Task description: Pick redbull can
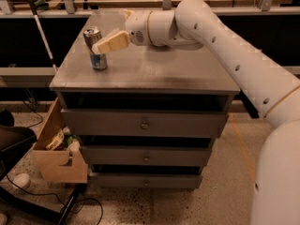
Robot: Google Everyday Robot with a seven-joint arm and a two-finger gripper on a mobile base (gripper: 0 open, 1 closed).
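The redbull can (95, 48) stands upright on the left part of the grey cabinet top (154, 67); it is silver with blue panels low down and a pull-tab top. My gripper (101, 46) reaches in from the right on the white arm (220, 41), and its beige fingers (112, 42) overlap the right side of the can at mid height. The can still rests on the cabinet top. The white bowl is hidden behind the arm.
The grey cabinet has three drawers with small knobs (144, 124). An open cardboard box (58, 151) with items stands on the floor at its left. Cables and a dark base lie on the floor at lower left. Benches run along the back.
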